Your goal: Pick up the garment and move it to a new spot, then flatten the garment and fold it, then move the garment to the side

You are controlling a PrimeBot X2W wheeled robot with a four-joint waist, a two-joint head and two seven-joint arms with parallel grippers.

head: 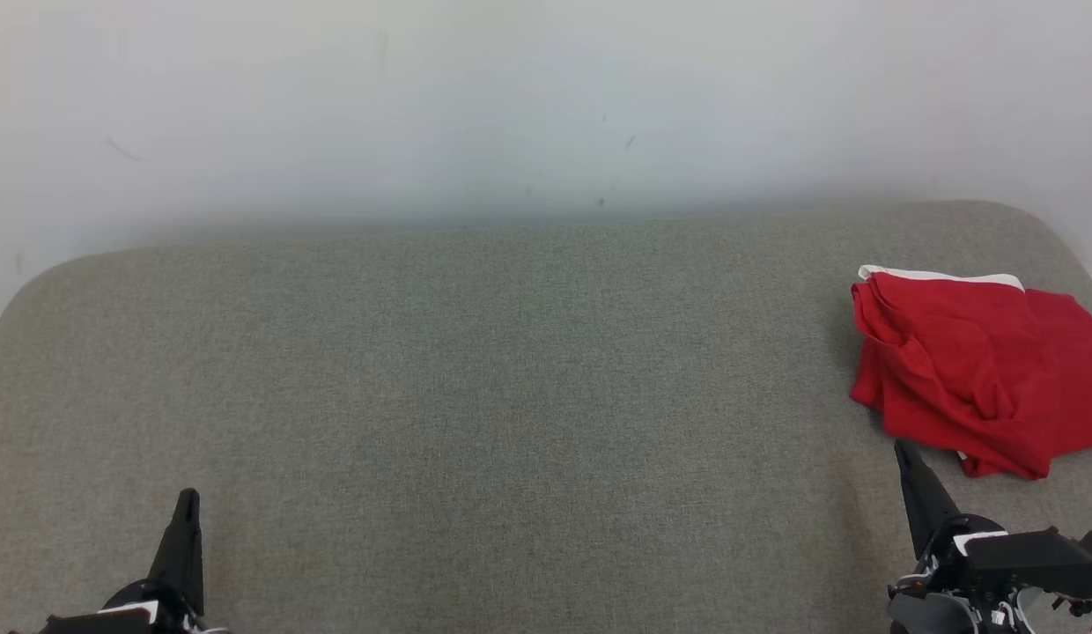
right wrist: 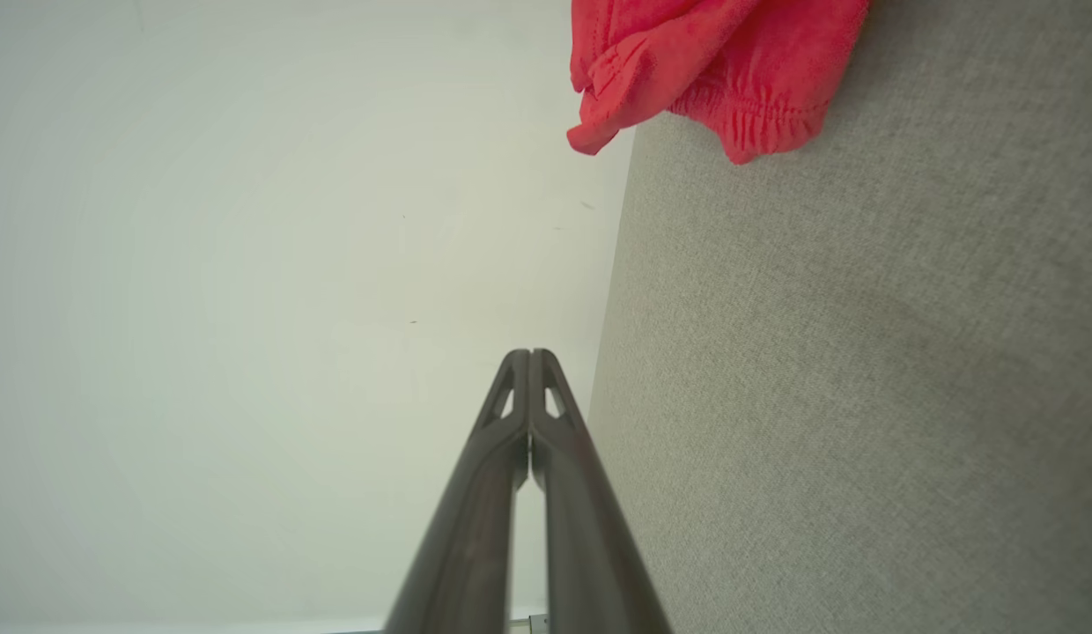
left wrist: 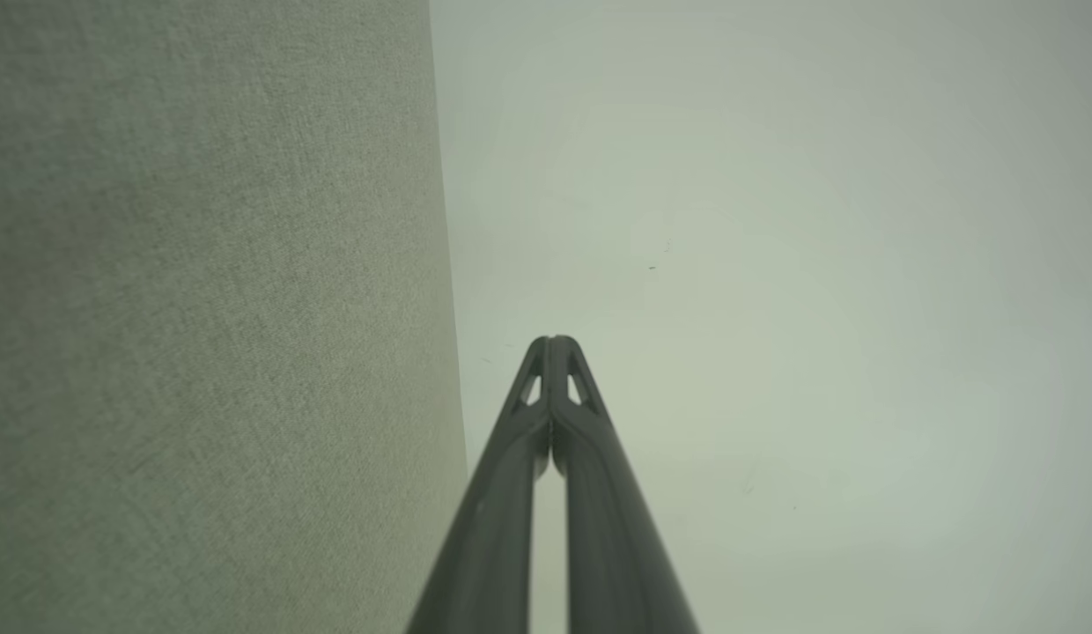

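The garment [head: 977, 370] is red with a white band along its far edge, lying folded and a little rumpled at the right side of the grey padded table [head: 475, 370]. Its gathered hem [right wrist: 722, 70] hangs at the top of the right wrist view. My right gripper [head: 904, 451] is shut with nothing in it, its tip just short of the garment's near edge and not touching it. Both of its fingertips [right wrist: 529, 357] meet. My left gripper [head: 188, 497] is shut and empty at the lower left, far from the garment; the tips [left wrist: 553, 343] are pressed together.
A pale wall [head: 511, 97] runs behind the table's far edge. The table's corners are rounded, and the garment lies close to the right edge. Wide grey surface stretches between the two grippers.
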